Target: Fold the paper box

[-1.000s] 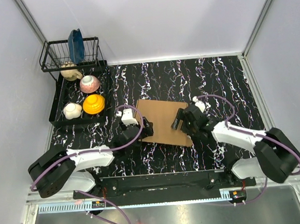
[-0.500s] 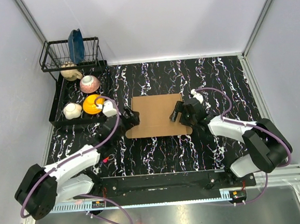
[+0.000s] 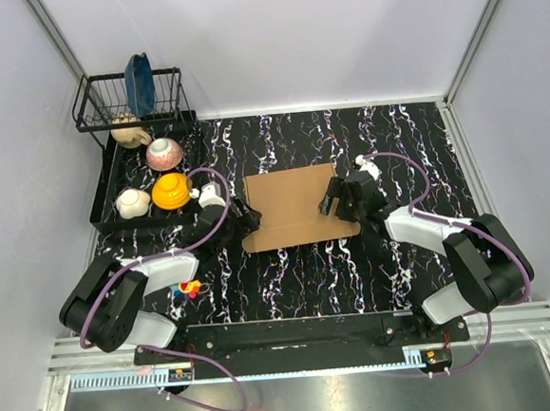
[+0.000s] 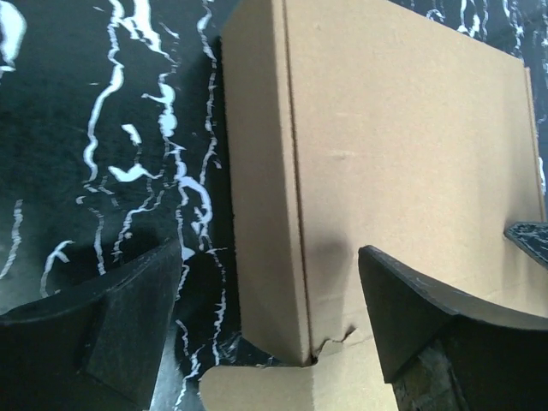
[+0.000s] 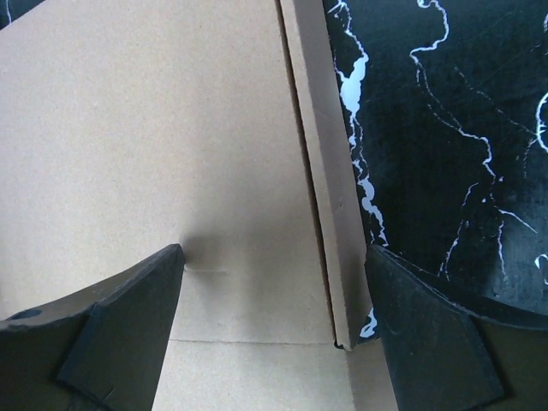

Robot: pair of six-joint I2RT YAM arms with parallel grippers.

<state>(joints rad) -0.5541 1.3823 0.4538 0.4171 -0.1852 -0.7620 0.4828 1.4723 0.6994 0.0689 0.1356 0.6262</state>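
Missing overhead: torn paper box (image 4: 402, 171) corner

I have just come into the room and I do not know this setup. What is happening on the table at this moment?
Two robot arms are working on the paper box, a brown cardboard box lying on the black marbled table. The left gripper is at the box's left edge and the right gripper is at its right edge. Both are open, each with a narrow side strip of cardboard between its fingers. Nothing is gripped, and the box looks mostly folded up, with the front flap still sticking out.
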